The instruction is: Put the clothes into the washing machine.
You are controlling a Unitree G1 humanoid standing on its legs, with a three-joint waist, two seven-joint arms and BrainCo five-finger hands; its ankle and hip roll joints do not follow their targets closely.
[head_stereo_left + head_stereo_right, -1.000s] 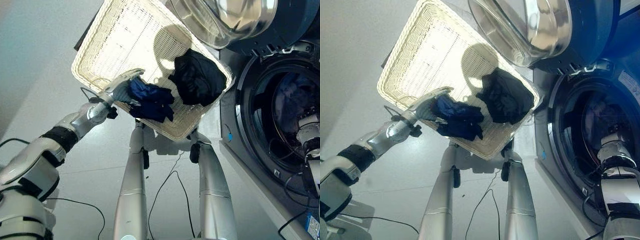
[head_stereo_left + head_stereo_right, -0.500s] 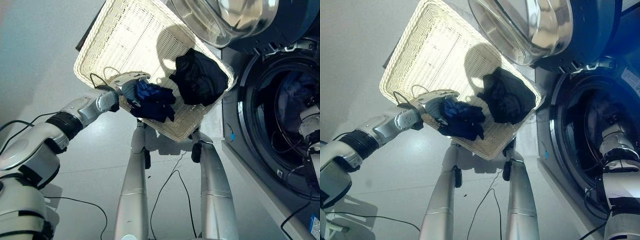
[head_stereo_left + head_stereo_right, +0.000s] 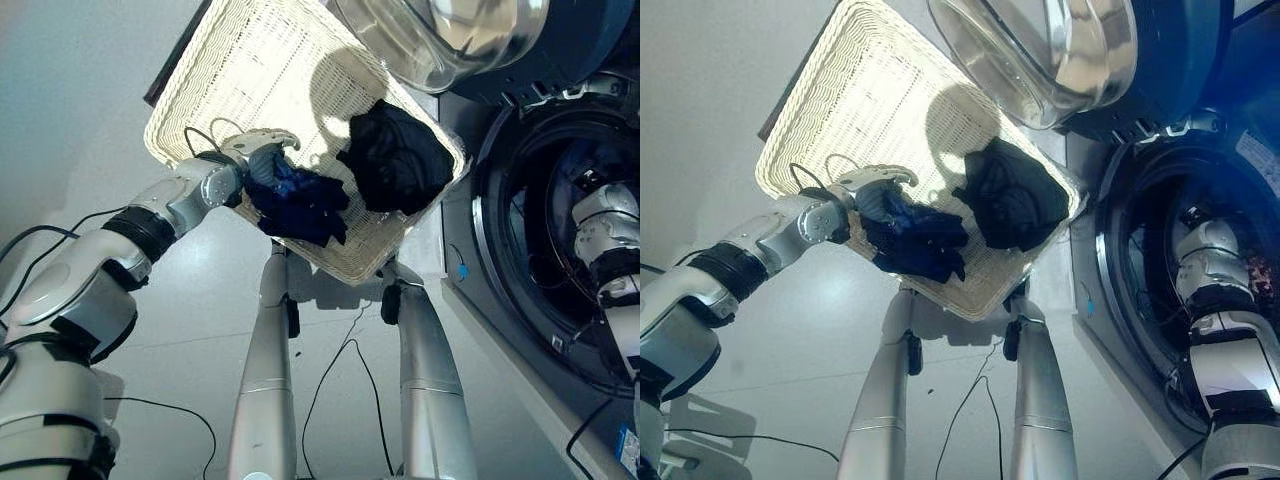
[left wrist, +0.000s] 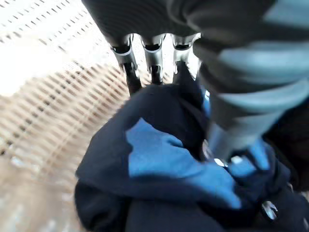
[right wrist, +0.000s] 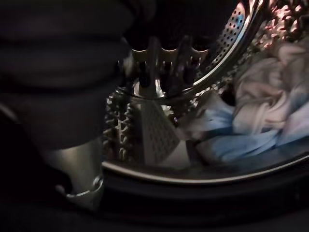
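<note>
Two garments lie in the white wicker basket [image 3: 230,75]: a blue garment [image 3: 300,205] left, a black garment [image 3: 400,160] right. The left hand [image 3: 262,152] is closing on the blue one. Pale laundry [image 5: 251,121] sits in the washing machine drum [image 5: 159,130]; the right hand is open and empty.

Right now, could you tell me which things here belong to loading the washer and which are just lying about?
Part of the job:
- blue garment, left hand closing on it
- black garment
- basket holding both
- washer drum, laundry already inside, right hand in it
- open door

Just lying about:
- dark slab under the basket's edge
</note>
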